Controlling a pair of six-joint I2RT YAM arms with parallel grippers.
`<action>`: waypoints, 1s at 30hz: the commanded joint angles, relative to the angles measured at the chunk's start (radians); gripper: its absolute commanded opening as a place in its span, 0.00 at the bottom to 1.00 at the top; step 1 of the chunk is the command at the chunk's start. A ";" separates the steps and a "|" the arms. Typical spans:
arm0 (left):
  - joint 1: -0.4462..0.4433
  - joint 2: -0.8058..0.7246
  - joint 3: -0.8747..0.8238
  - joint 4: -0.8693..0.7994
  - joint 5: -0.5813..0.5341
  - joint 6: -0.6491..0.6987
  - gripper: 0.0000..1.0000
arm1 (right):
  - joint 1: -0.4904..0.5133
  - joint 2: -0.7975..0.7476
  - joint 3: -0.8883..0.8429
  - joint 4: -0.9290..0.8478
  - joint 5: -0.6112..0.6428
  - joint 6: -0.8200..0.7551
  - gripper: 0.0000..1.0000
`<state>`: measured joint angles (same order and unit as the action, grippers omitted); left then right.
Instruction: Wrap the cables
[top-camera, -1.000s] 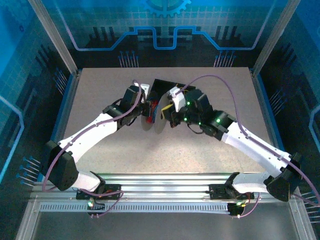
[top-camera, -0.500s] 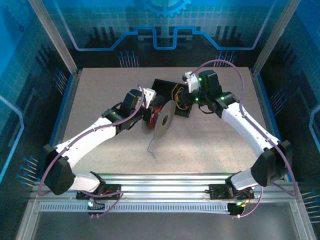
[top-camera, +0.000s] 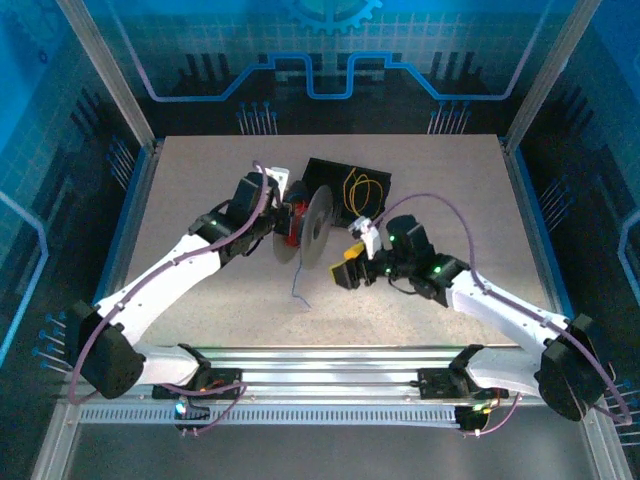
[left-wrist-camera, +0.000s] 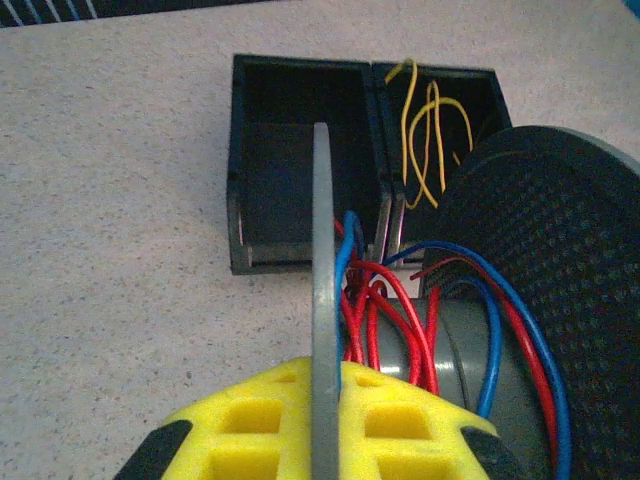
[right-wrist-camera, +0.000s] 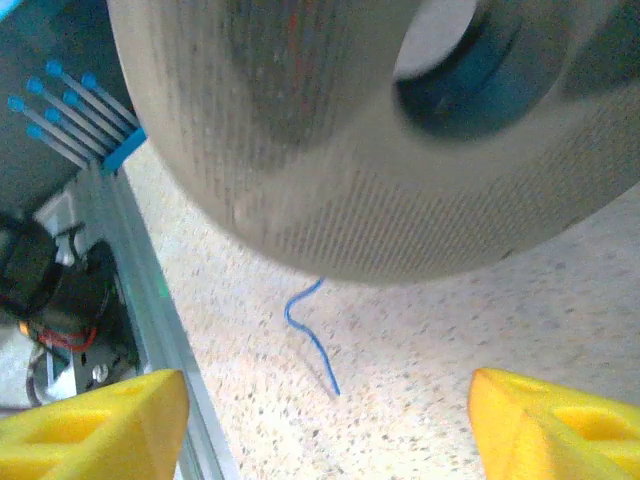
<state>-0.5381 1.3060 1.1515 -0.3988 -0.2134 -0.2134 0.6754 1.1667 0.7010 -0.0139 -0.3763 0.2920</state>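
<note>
Top external view, from the arm bases outward: the right gripper (top-camera: 350, 268) hangs at the near-right side of the grey spool (top-camera: 310, 228), close to it but not touching. Its yellow fingers (right-wrist-camera: 100, 425) stand well apart in the right wrist view, with speckled table (top-camera: 200, 200) and the loose blue cable end showing between them and the spool's perforated flange just ahead.

On the near side of the spool, the loose end of the blue cable (top-camera: 299, 292) trails down from the reel in a wavy line above the table.

The spool is held up in the air, its flanges upright. The left gripper (top-camera: 283, 222) reaches it from the left side and is clamped on it. In the left wrist view the thin edge of one flange runs straight between the two yellow pads (left-wrist-camera: 260, 425). Between the flanges, turns of red cable (left-wrist-camera: 385, 310) and blue cable sit loosely around the grey hub, some loops bulging outward rather than lying tight.

Just beyond the spool sits a black box (top-camera: 330, 172) with two compartments side by side. The yellow cable (left-wrist-camera: 430, 130) lies in loose loops in the compartment on the right in the left wrist view.
</note>
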 joint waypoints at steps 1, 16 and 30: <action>0.008 -0.069 0.077 0.020 -0.021 -0.083 0.00 | 0.090 0.015 -0.083 0.244 0.026 0.050 0.82; 0.022 -0.093 0.115 -0.018 -0.018 -0.147 0.00 | 0.257 0.399 -0.141 0.790 0.283 0.209 0.77; 0.027 -0.093 0.112 -0.011 -0.016 -0.153 0.00 | 0.234 0.526 -0.119 0.892 0.260 0.354 0.44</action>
<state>-0.5198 1.2518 1.2098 -0.4679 -0.2245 -0.3420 0.9154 1.6787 0.5591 0.8097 -0.1051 0.6022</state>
